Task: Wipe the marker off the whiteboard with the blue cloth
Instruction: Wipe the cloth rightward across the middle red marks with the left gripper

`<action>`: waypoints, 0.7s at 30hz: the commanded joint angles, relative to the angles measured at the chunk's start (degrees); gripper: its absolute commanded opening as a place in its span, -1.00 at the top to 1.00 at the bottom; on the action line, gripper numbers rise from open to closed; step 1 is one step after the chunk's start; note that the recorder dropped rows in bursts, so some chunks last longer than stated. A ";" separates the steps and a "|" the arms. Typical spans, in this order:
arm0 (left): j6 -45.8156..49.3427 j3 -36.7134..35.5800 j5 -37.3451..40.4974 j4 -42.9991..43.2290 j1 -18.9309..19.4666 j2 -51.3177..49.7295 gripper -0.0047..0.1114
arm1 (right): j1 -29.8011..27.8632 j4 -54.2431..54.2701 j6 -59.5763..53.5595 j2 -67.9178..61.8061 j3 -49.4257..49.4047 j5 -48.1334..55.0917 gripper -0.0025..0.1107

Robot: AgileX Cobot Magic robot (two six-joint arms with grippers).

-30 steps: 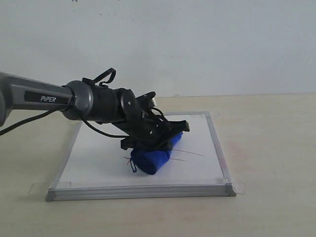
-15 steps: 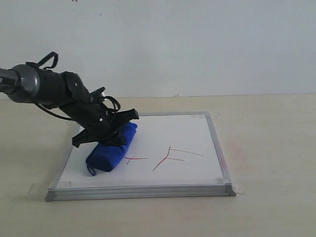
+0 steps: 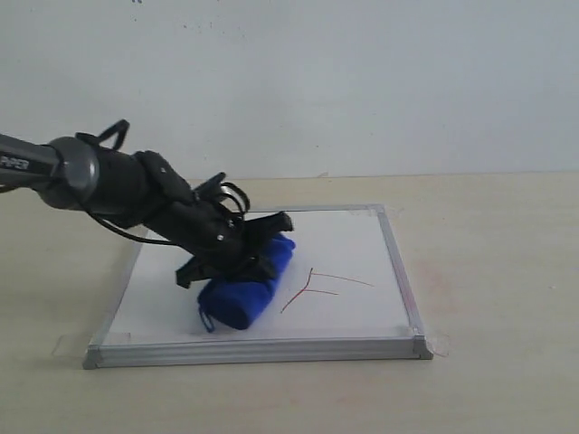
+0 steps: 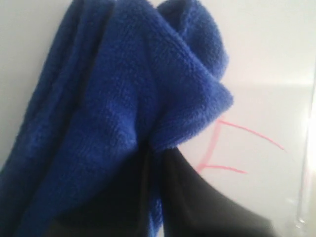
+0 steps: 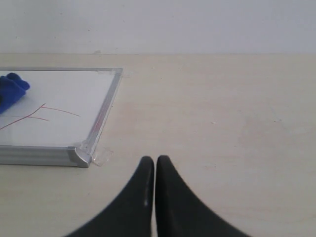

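Observation:
The whiteboard (image 3: 353, 244) lies flat on the table, silver-framed. The blue cloth (image 3: 246, 287) rests rolled on the board, left of the red marker (image 3: 312, 282) lines. My left gripper (image 3: 237, 255) is shut on the blue cloth and presses it onto the board. In the left wrist view the blue cloth (image 4: 118, 98) fills most of the picture, the left gripper (image 4: 155, 197) pinching it, with the marker (image 4: 232, 148) lines beside it. The right gripper (image 5: 155, 165) is shut and empty above bare table, right of the whiteboard (image 5: 74, 94); the marker (image 5: 34, 116) lines and blue cloth (image 5: 11, 88) show at that view's edge.
Clear tape tabs (image 3: 441, 344) hold the board's corners to the light wooden table (image 3: 498, 271). A white wall (image 3: 362, 81) stands behind. The left arm (image 3: 81, 176) reaches in over the board's left side.
The left gripper swept the cloth left across the board, uncovering the red lines, then came back right. The leftmost red stroke is now gone or covered by the cloth.

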State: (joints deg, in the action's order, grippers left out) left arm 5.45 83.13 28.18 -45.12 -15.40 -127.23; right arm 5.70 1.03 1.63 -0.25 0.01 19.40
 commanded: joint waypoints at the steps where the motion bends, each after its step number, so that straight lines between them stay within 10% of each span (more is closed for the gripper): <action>1: 9.57 -1.14 1.49 -13.88 -7.03 -2.36 0.85 | 0.16 -0.13 -0.09 0.25 -0.01 -0.32 0.93; 7: 13.47 -1.14 -2.69 -11.74 -5.72 -2.36 0.85 | 0.16 -0.13 -0.09 0.25 -0.01 -0.32 0.93; 14: -0.09 -2.10 10.28 13.27 11.95 -1.70 0.85 | 0.16 -0.13 -0.09 0.25 -0.01 -0.32 0.93; 18: -0.71 -6.61 6.57 9.21 14.79 0.88 0.85 | 0.16 -0.13 -0.09 0.25 -0.01 -0.32 0.93; 21: 6.41 -7.20 5.70 -5.28 9.74 -0.31 0.85 | 0.16 -0.13 -0.09 0.25 -0.01 -0.32 0.93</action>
State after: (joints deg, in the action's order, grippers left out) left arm 7.40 77.71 35.31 -46.80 -2.49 -124.54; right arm 5.70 1.03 1.72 -0.25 0.01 19.40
